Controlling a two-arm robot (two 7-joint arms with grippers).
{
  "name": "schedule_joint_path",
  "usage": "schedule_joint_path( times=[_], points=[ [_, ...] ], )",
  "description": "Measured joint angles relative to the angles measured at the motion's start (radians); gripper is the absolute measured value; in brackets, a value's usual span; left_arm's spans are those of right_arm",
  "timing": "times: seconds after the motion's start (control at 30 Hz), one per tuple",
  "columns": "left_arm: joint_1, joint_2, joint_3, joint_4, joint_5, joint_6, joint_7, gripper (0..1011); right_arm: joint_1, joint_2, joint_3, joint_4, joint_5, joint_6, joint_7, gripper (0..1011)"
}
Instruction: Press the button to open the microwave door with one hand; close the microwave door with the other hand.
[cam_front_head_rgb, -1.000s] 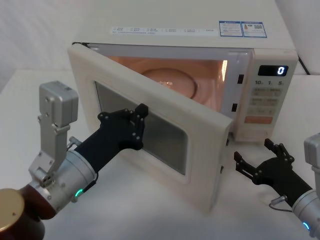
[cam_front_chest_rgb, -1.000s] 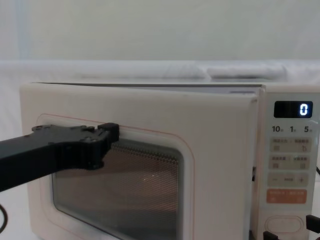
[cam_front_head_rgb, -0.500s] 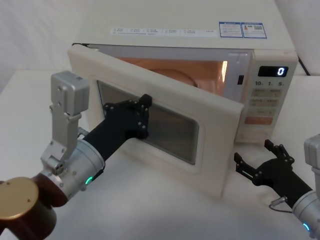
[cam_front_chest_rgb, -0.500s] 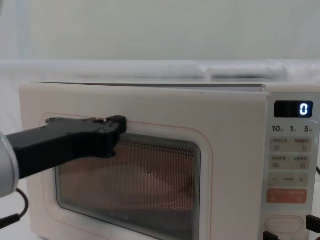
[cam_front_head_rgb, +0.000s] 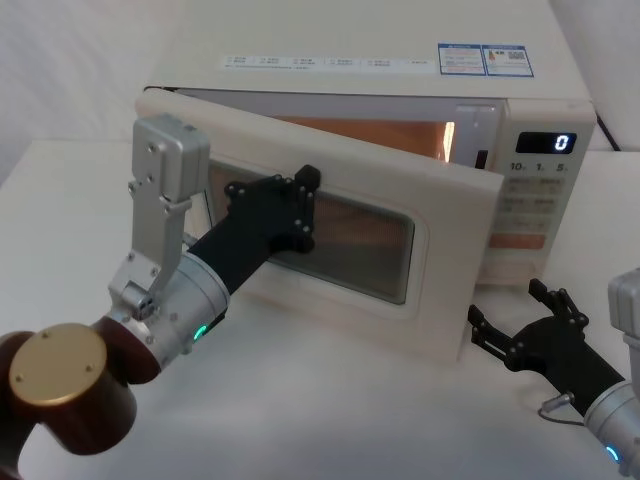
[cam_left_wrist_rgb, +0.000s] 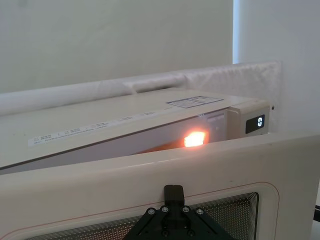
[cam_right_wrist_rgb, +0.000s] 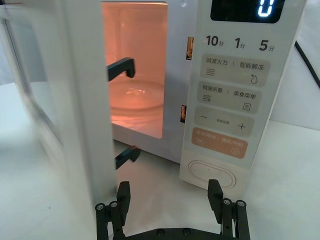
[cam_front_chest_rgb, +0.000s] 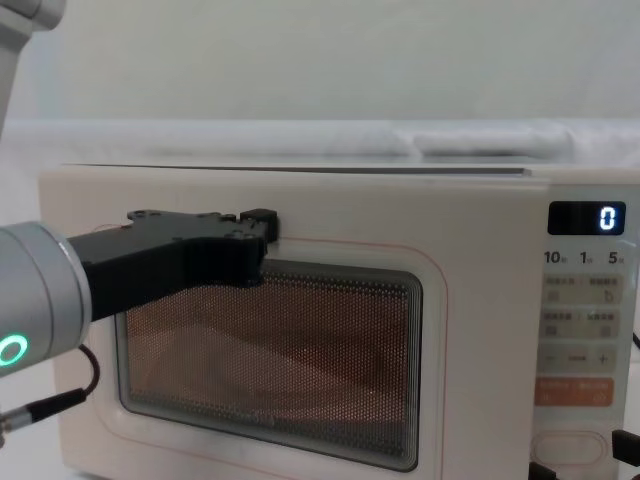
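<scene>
The cream microwave (cam_front_head_rgb: 350, 80) stands at the back of the table with its inside lit orange. The microwave door (cam_front_head_rgb: 445, 300) is ajar at a shallow angle, hinged on the left. My left gripper (cam_front_head_rgb: 306, 200) is shut, with its tip pressed against the door's face just above the dark window (cam_front_chest_rgb: 300, 360); the left wrist view has the tip (cam_left_wrist_rgb: 173, 192) on the pink outline. My right gripper (cam_front_head_rgb: 520, 318) rests open and empty, low in front of the control panel. From the right wrist, the button (cam_right_wrist_rgb: 212, 173) lies just beyond the open fingers (cam_right_wrist_rgb: 216, 196).
The display (cam_front_head_rgb: 548, 142) reads 0. Door latch hooks (cam_right_wrist_rgb: 122, 67) stick out from the door's free edge toward the cavity. A black cable (cam_right_wrist_rgb: 306, 60) runs beside the microwave on the right. White table surface lies in front.
The door has swung well toward closed, pushed by my left gripper, which moved forward and to the right. The right gripper has stayed put, open.
</scene>
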Motion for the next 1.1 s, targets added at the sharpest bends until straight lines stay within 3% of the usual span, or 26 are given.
schedule_joint_path(
  times=[1.1],
  points=[
    [-0.083,-0.079,0.001,0.08,0.089,0.022,0.025,0,0.0,0.0,0.0,0.0,0.0,0.0,0.0,1001]
  ],
)
